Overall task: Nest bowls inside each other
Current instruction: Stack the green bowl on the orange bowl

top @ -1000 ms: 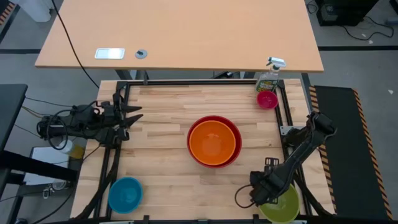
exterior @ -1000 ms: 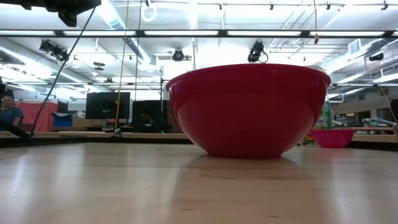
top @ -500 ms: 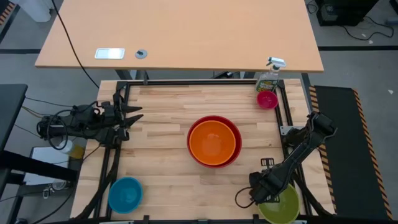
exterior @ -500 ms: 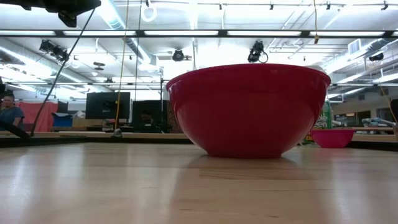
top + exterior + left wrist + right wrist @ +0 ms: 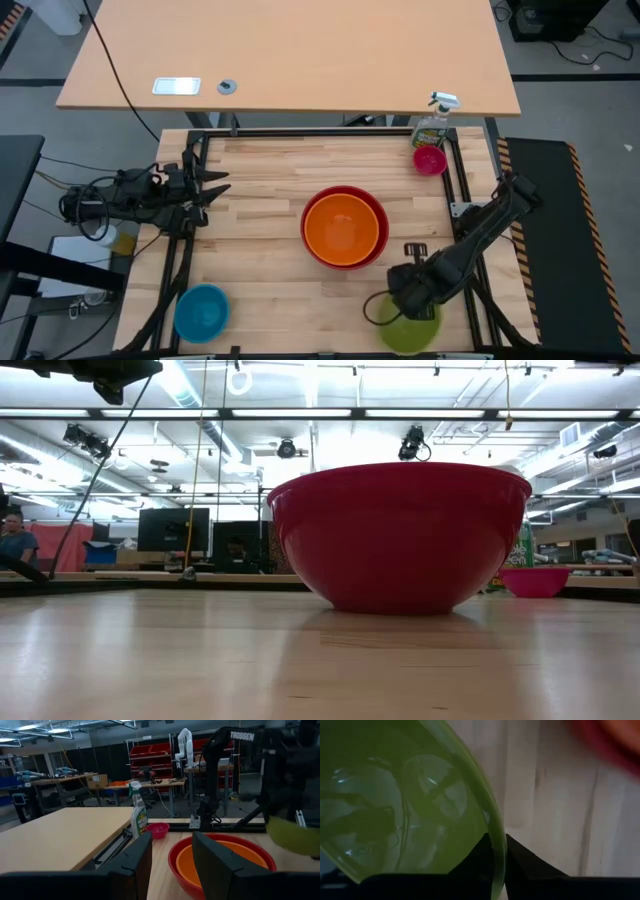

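The orange bowl (image 5: 343, 225) sits nested in the red bowl (image 5: 384, 216) at mid table. The lime green bowl (image 5: 408, 326) is near the front edge, right of centre, with my right gripper (image 5: 405, 300) shut on its rim. The blue bowl (image 5: 202, 312) rests at the near left corner. The small pink bowl (image 5: 430, 159) rests at the far right. My left gripper (image 5: 215, 188) waits open at the table's left edge, pointing level toward the red bowl (image 5: 220, 855). My right gripper holds the green bowl by its rim (image 5: 496, 837), one finger inside the bowl and one outside. The fingers come from above, pointing down. The bowl (image 5: 292, 835) hangs below them, clear of the table.
A clear spray bottle (image 5: 433, 122) stands just behind the pink bowl at the far right edge. Black frame rails run along the table's left and right sides. Bare wood lies between the red bowl and the blue bowl.
My right gripper has shut on the green bowl's rim, then risen and moved toward the table's left. The green bowl has lifted off the near right corner and travelled left with it.
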### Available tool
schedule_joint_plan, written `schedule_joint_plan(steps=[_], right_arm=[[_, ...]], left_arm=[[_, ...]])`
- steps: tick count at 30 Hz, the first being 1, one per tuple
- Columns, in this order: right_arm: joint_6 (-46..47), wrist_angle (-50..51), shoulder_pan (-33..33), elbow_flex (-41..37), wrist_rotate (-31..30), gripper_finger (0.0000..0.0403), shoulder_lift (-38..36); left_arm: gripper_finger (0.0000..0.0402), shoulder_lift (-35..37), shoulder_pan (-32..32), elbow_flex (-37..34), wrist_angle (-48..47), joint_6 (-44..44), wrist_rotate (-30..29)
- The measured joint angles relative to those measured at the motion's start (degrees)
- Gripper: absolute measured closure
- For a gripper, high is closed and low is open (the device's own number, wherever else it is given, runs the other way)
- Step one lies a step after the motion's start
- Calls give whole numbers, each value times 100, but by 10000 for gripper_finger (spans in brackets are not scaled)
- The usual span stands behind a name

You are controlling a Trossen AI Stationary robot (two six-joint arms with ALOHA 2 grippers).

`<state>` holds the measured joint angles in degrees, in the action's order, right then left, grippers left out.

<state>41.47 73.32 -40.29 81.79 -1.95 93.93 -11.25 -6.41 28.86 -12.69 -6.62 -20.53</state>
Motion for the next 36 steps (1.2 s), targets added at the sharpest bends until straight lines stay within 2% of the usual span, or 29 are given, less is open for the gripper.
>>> schedule_joint_plan(steps=[3, 6, 10, 12, 18, 25, 30, 36], right_arm=[[-349, -5, 230, 425, -269, 373, -72], [-514, 22, 559, 770, -785, 375, -88], [-18, 86, 1137, 1122, -1739, 372, -102], [321, 97, 1480, 1182, -1934, 372, -103], [847, 105, 2566, 1186, -1511, 373, -67], [644, 169, 3536, 1150, -1303, 373, -24], [438, -207, 3992, 608, -607, 371, -24], [300, -681, 4304, -271, -541, 367, -15]], left_arm=[[260, 0, 0, 0, -2, -24, 2], [260, 2, 1, 0, 1, -26, 2], [260, 1, 0, 0, 1, -24, 2], [260, 0, -1, 0, -2, -21, -1], [260, 0, -1, 0, -4, 3, 2], [260, 1, -1, 0, -58, 136, 2], [260, 0, 1, 0, -126, 205, 2], [260, -8, -1, -2, -168, 455, 2]])
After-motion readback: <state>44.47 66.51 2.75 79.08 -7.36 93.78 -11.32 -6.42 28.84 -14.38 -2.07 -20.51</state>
